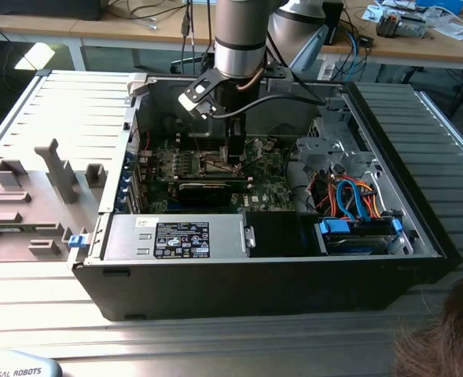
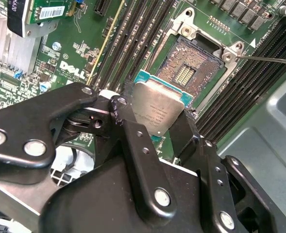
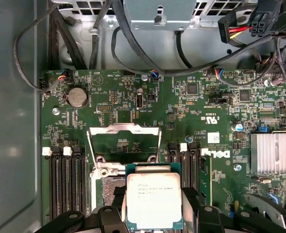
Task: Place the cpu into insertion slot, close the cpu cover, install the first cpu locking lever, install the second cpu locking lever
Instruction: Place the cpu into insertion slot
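Cpu (image 2: 158,110) clamped edgewise by gripper (image 2: 155,120), poised partly over insertion slot (image 2: 189,65), cpu cover (image 3: 124,129) standing open

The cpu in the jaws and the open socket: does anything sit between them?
Nothing. In the second wrist view the cpu hangs right at the edge of the insertion slot, and the short stretch between them is bare.
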`<state>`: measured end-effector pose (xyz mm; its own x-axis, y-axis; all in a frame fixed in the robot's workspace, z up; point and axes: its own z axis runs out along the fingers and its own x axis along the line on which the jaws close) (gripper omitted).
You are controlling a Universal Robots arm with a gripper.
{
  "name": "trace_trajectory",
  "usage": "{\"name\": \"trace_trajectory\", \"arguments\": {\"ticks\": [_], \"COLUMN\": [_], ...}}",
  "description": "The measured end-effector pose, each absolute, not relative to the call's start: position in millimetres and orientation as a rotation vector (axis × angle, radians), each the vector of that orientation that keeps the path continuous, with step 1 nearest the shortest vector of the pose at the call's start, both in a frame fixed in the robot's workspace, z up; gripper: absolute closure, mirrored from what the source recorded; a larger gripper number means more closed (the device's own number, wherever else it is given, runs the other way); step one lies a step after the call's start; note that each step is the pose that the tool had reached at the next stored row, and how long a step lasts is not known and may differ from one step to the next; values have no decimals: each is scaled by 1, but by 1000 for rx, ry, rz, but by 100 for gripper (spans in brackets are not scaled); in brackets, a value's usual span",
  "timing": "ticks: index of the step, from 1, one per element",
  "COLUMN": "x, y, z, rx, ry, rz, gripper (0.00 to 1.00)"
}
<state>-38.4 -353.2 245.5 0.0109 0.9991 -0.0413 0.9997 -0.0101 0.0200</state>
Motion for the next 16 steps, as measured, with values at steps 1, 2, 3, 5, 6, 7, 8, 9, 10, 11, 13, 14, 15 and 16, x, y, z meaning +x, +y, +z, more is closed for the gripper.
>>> {"name": "trace_trajectory", "arguments": {"ticks": [1, 2, 3, 5, 6, 7, 8, 9, 10, 11, 13, 14, 15, 16], "x": [-38, -38, -38, -38, -38, -38, -38, -38, -38, -38, -38, -38, -38, -38], "y": [-353, -353, -353, -353, -353, -353, -353, -353, -353, -353, -353, -353, -353, -353], "z": [245, 245, 245, 244, 244, 244, 244, 244, 244, 243, 243, 243, 243, 242], "rx": [2202, 2202, 2202, 2202, 2202, 2202, 2202, 2202, 2202, 2202, 2202, 2202, 2202, 2202], "ry": [2179, 2179, 2179, 2179, 2179, 2179, 2179, 2179, 2179, 2179, 2179, 2179, 2179, 2179], "rz": [-24, -24, -24, -24, -24, -24, -24, -24, -24, -24, -24, -24, -24, -23], "gripper": [46, 46, 46, 46, 46, 46, 46, 46, 46, 46, 46, 46, 46, 46]}}
